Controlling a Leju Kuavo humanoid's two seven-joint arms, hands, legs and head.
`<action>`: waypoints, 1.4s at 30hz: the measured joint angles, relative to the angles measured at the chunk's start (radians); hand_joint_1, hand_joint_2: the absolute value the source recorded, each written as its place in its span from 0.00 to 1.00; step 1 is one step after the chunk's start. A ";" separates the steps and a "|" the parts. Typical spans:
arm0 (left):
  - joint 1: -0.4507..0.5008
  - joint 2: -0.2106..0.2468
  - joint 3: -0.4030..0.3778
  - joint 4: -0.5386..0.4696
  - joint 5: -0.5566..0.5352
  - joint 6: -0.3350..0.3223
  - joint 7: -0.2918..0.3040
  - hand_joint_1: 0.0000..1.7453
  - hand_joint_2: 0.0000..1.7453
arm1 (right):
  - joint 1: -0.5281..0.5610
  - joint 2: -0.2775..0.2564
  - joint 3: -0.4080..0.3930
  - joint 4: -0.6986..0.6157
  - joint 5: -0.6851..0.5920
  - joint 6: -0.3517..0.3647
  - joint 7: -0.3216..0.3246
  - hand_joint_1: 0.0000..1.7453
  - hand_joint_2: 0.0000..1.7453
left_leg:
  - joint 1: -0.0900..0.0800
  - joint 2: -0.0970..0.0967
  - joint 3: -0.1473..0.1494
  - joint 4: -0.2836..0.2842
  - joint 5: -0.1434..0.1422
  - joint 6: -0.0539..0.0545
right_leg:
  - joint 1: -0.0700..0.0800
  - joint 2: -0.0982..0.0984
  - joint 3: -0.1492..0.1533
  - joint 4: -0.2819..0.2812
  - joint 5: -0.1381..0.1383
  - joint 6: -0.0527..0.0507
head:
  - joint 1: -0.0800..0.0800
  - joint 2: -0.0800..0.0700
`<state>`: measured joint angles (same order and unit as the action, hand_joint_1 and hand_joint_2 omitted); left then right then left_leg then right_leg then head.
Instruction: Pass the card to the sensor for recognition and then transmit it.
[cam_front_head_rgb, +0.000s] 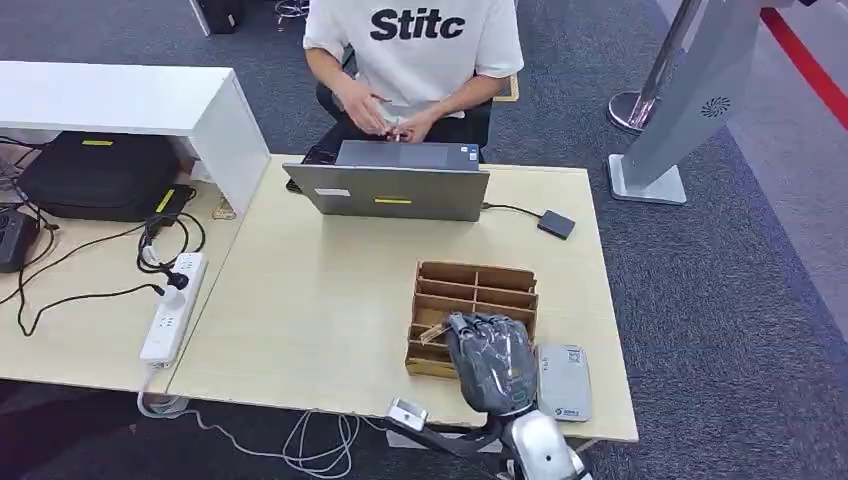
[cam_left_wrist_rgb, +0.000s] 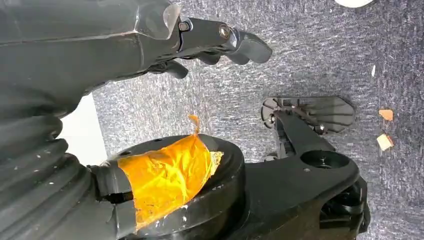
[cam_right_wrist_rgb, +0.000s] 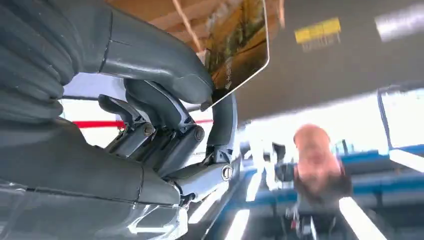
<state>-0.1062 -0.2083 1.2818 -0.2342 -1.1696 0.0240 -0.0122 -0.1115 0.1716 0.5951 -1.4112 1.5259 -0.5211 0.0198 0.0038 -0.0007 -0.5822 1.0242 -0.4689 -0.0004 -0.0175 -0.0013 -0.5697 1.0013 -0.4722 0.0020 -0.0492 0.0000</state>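
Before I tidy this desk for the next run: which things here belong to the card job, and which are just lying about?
Belongs to the job:
card, pinched by the right hand
wooden card rack
grey sensor pad

Lying about:
laptop
power strip
black bag
small black drive

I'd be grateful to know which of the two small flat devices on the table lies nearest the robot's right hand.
The light grey card reader, flat by the right hand beside the wooden organizer. The dark one lies far off, cabled to the laptop.

Head view high above table (cam_front_head_rgb: 330, 300), wrist views close behind hands
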 joint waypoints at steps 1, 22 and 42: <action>0.000 0.000 0.000 0.000 0.001 0.000 0.000 0.00 1.00 | 0.004 -0.004 0.000 -0.040 -0.005 0.004 -0.003 1.00 1.00 | 0.000 0.000 0.000 0.000 0.000 0.000 | 0.000 0.000 0.000 0.000 0.000 0.000 | 0.000 0.000; 0.000 -0.001 -0.003 0.000 -0.020 0.009 0.003 0.00 1.00 | -0.070 -0.023 -0.022 -0.295 -0.211 0.212 -0.029 1.00 1.00 | 0.000 0.001 0.000 0.000 0.001 0.000 | 0.000 0.000 0.000 0.000 0.001 -0.001 | 0.000 0.000; -0.002 -0.010 -0.065 0.000 -0.095 0.014 0.021 0.00 1.00 | -0.468 0.169 -0.423 0.165 -0.272 0.458 -0.014 0.00 1.00 | 0.000 -0.003 -0.003 0.000 0.006 0.000 | 0.001 -0.003 -0.002 0.000 0.006 -0.001 | 0.000 0.000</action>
<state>-0.1081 -0.2178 1.2165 -0.2342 -1.2642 0.0378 0.0088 -0.5798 0.3410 0.1716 -1.2466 1.2539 -0.0633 0.0061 0.0043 -0.0033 -0.5849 1.0242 -0.4627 -0.0002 -0.0167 -0.0040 -0.5717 1.0014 -0.4665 0.0008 -0.0488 0.0000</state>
